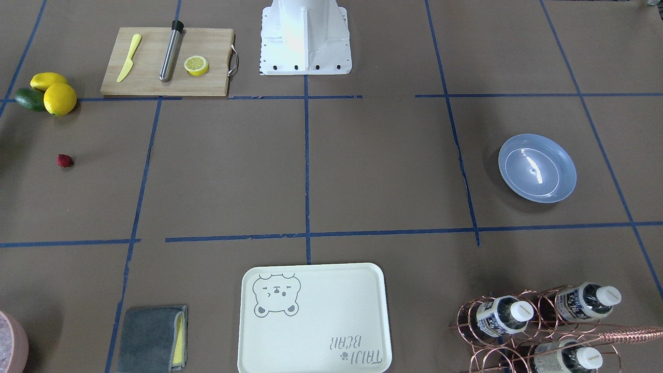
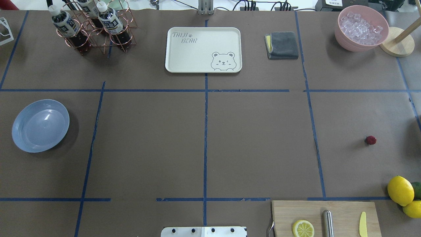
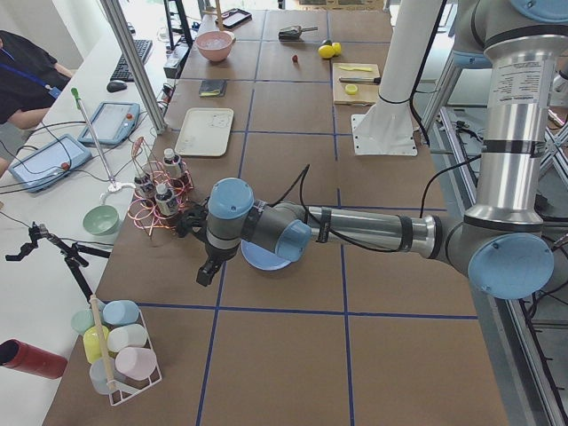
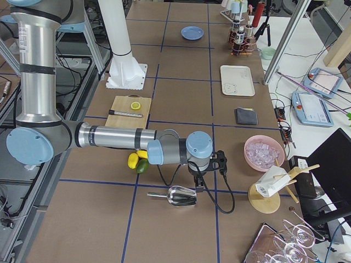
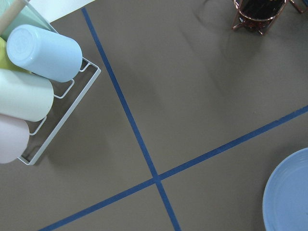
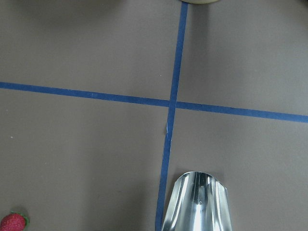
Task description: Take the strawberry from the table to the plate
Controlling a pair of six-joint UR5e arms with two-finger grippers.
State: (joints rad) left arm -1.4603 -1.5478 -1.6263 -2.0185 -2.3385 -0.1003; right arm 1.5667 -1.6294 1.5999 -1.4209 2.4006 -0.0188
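Note:
The strawberry lies alone on the brown table, far to the robot's right; it also peeks in at the bottom-left corner of the right wrist view. The light-blue plate sits empty at the robot's far left. My left gripper hangs high beside the plate, off the table's left part. My right gripper hovers past the lemons, near the strawberry's square. Both show only in the side views, so I cannot tell whether they are open or shut.
A cutting board holds a lemon half, a steel rod and a yellow knife. Lemons and an avocado lie beside it. A metal scoop rests under the right wrist. Bear tray, bottle rack, cloth, ice bowl, cup rack.

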